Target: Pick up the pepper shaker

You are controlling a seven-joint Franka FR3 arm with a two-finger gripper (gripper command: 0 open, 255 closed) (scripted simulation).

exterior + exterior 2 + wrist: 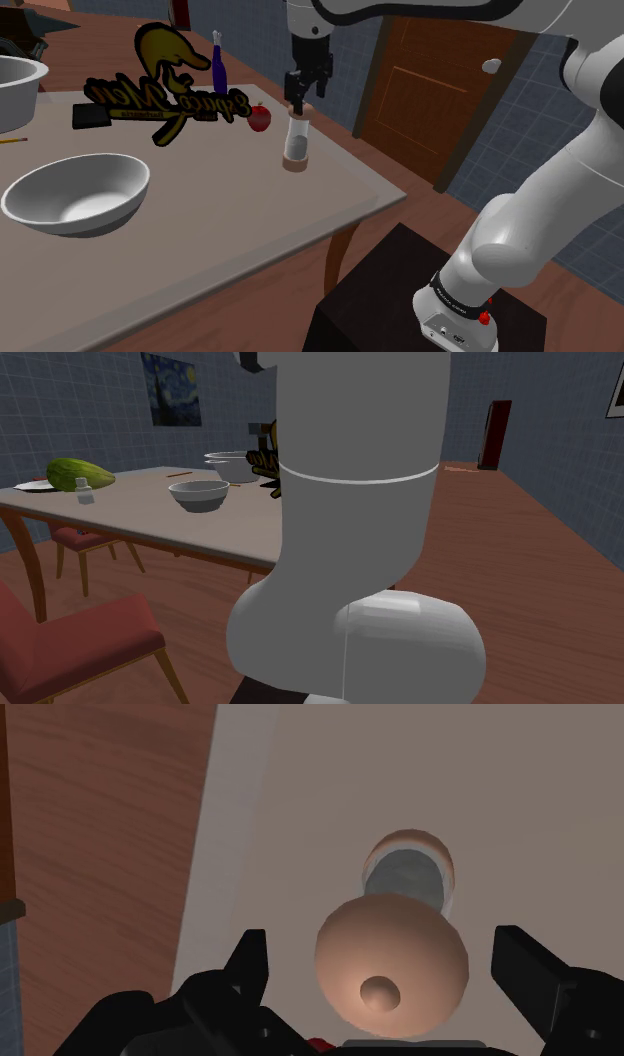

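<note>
One pepper shaker (392, 966) — upright, within spread gripper (383, 944)

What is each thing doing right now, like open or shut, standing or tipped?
pepper shaker: standing upright on the table
gripper: open, over the pepper shaker, not holding it
bowl: right way up, empty
blue bottle: standing upright
door: shut
</note>
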